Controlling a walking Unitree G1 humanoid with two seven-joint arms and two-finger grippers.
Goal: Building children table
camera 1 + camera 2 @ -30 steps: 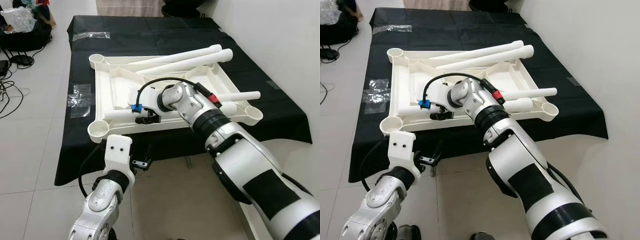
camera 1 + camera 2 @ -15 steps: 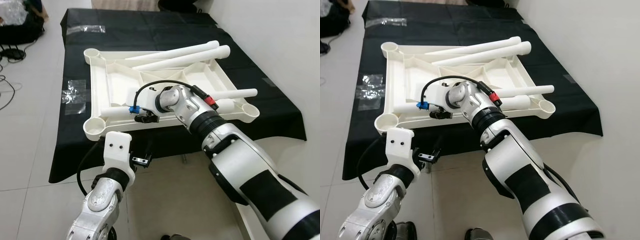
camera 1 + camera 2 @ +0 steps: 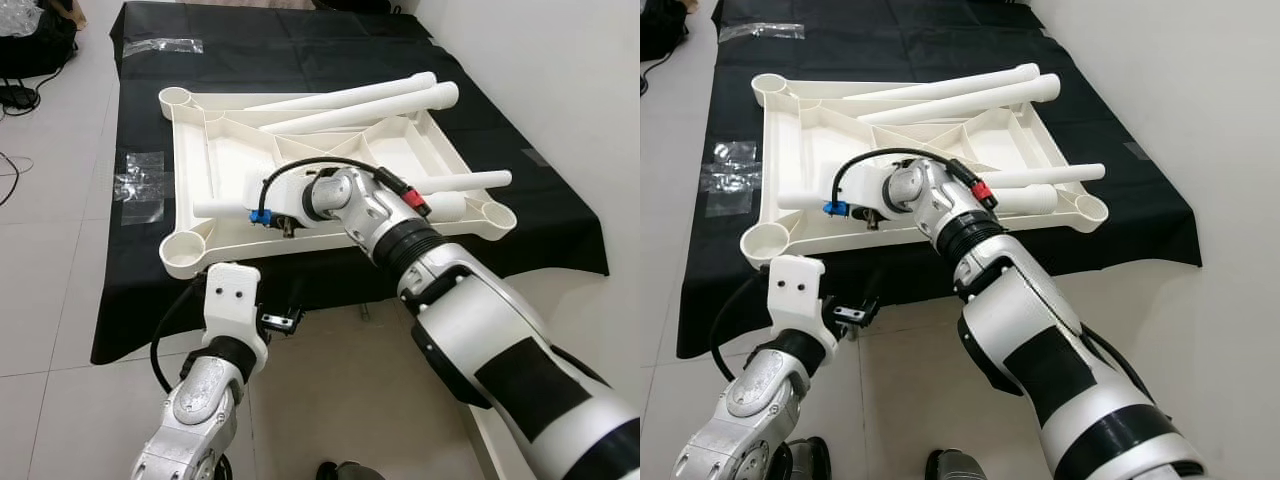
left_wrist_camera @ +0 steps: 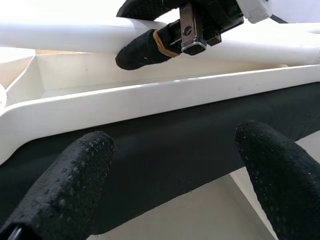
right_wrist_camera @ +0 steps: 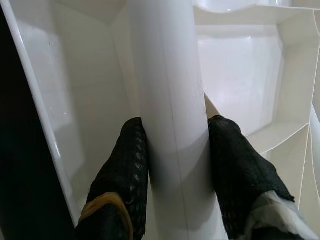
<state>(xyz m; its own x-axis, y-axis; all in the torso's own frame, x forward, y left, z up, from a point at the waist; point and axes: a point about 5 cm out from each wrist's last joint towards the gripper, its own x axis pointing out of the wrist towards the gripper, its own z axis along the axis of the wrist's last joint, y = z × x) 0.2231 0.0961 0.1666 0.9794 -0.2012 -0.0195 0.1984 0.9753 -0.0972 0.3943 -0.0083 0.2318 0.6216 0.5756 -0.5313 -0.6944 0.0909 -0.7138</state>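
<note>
White plastic table leg [image 3: 225, 208], lay crosswise inside upturned white tabletop [image 3: 205, 160] near its front rim, clamped between the two black fingers [image 5: 122, 170] of right gripper [image 3: 287, 225]. Three more legs [image 3: 360, 100] rested across tabletop's far and right parts. Tabletop sat on black cloth [image 3: 300, 50] over pale tiled floor [image 3: 50, 250]. Left gripper [image 4: 175, 170] hovered just below front rim, fingers apart, holding nothing.

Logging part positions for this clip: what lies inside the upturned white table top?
Inside the upturned white plastic table top lie four white tubular legs: two crossing its far rim, one over the right rim, and one gripped by the right gripper. The arm covers that leg's middle.
</note>
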